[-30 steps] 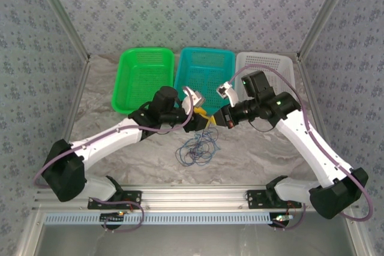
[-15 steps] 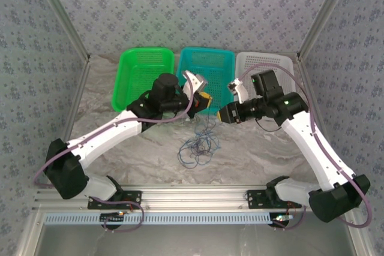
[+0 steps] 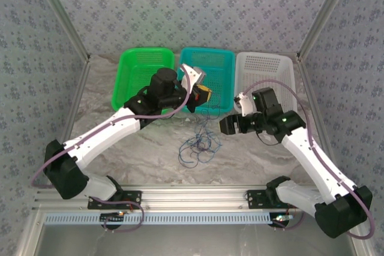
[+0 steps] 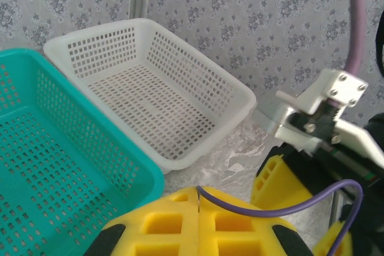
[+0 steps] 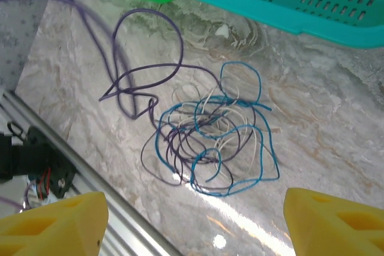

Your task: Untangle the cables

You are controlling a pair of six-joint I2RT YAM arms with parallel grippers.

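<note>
The cables lie as a loose tangle (image 3: pixel 198 145) of blue, white and dark purple loops on the marble table, in front of the teal basket. My left gripper (image 3: pixel 202 96) hangs above the teal basket's near edge, its yellow pads shut (image 4: pixel 199 195) on one purple cable (image 4: pixel 282 209). That strand drops from the pads to the tangle (image 3: pixel 207 121). My right gripper (image 3: pixel 226 125) hovers to the right of the tangle, open. In its wrist view (image 5: pixel 195 211) the tangle (image 5: pixel 210 142) lies below, between the two wide-apart yellow fingers (image 5: pixel 54 226).
Three baskets stand in a row at the back: green (image 3: pixel 144 79), teal (image 3: pixel 210 73) and white (image 3: pixel 267 70). The metal rail (image 3: pixel 192 199) runs along the table's near edge. The right gripper's yellow finger (image 4: pixel 276 178) sits close beside my left pads.
My left gripper has risen and moved back toward the teal basket, pulling the purple strand up. The right gripper has drawn away from it, to the right and toward the near edge.
</note>
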